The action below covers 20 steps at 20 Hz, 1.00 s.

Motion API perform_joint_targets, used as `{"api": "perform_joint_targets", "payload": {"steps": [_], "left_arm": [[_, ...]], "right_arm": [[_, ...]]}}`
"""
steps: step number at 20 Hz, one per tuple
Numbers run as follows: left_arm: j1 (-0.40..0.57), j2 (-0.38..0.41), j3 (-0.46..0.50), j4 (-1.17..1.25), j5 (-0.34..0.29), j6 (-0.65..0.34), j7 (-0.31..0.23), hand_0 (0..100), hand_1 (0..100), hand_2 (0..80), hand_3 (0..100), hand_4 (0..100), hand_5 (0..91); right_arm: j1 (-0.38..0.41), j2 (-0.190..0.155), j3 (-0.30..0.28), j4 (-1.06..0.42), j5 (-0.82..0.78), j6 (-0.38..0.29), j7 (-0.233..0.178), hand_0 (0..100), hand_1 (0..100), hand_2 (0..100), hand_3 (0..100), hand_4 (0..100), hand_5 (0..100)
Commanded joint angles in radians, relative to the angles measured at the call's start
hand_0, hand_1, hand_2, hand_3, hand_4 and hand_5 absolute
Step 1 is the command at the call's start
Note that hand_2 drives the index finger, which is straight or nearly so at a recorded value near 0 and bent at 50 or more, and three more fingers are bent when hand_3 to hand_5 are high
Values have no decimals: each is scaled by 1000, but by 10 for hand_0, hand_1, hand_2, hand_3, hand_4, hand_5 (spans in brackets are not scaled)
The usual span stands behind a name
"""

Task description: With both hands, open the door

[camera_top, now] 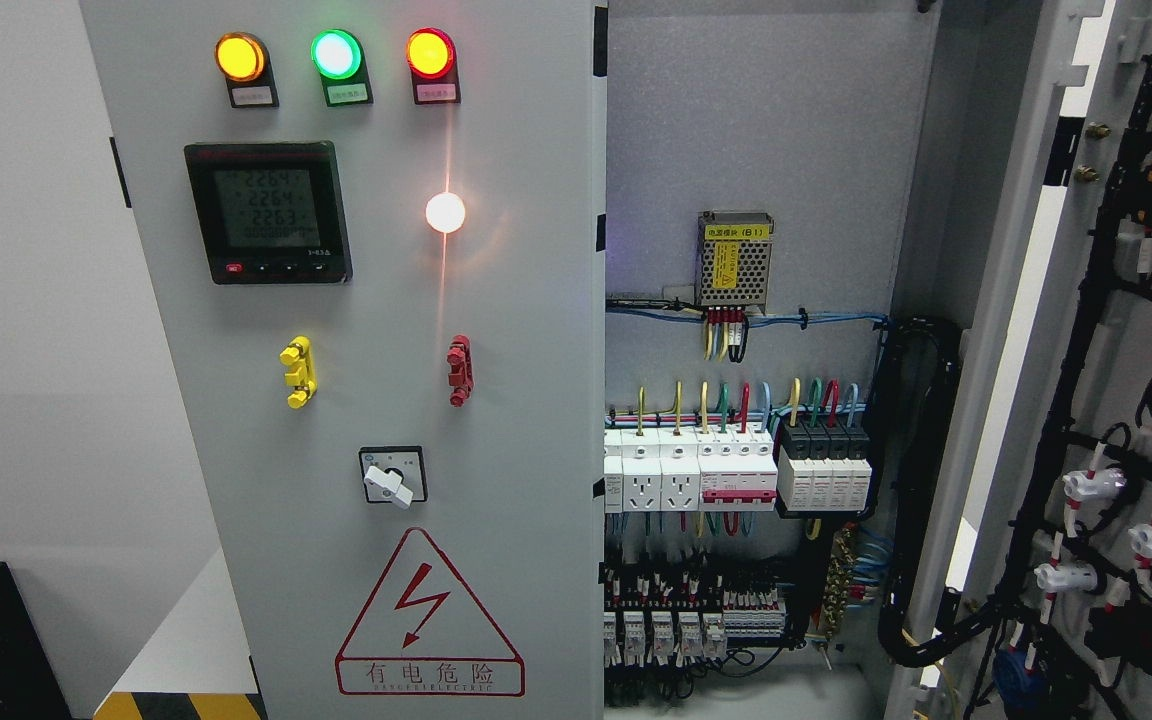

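— Fingers? None show from the head camera; neither hand nor arm is in the picture, so whether they are apart or together cannot be told, and nothing can be placed relative to them.

— Where is the door then?

— The right door (1116, 400) stands swung wide open at the picture's right, its inner face carrying black cable bundles and white cylindrical lamp backs. The left door (356, 400) is shut, flat grey painted metal.

— What sits on that shut one?

— Three round lamps (334, 55) along the top, amber, green and red, all lit. Below them a square black meter (268, 212) with a greenish screen, a glowing white round light (445, 212), a yellow handle (297, 372), a red handle (459, 370), a white rotary switch (392, 477), and a red triangular warning sign (428, 615) with a lightning bolt.

— And inside the cabinet (766, 130)?

— A perforated metal power supply (734, 260), a row of white breakers (736, 470) with coloured wires above, and small terminal blocks lower down.
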Motion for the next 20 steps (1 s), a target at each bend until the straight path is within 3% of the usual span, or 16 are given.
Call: {"api": "perform_joint_targets", "payload": {"steps": [1,7,11,14,18,20], "left_arm": [[-1,-159,183,519,-172,-3,1,0,0,0,0,0,0],[-13,-226,321,708,-392,-95,17,0,0,0,0,0,0],[-21,-248,447,742,-507,-107,80,0,0,0,0,0,0],[-25,-264,459,745,-518,-107,93,0,0,0,0,0,0],[-27,-283,461,769,-518,-109,190,0,0,0,0,0,0],[-39,-284,461,770,-518,-109,201,0,0,0,0,0,0]], "right_arm": [[0,0,3,-1,0,0,0,191,0,0,0,0,0],[0,0,2,-1,0,0,0,191,0,0,0,0,0],[0,0,3,-1,0,0,0,190,0,0,0,0,0],[0,0,2,-1,0,0,0,190,0,0,0,0,0],[0,0,2,-1,0,0,0,190,0,0,0,0,0],[0,0,2,-1,1,0,0,191,0,0,0,0,0]]}}
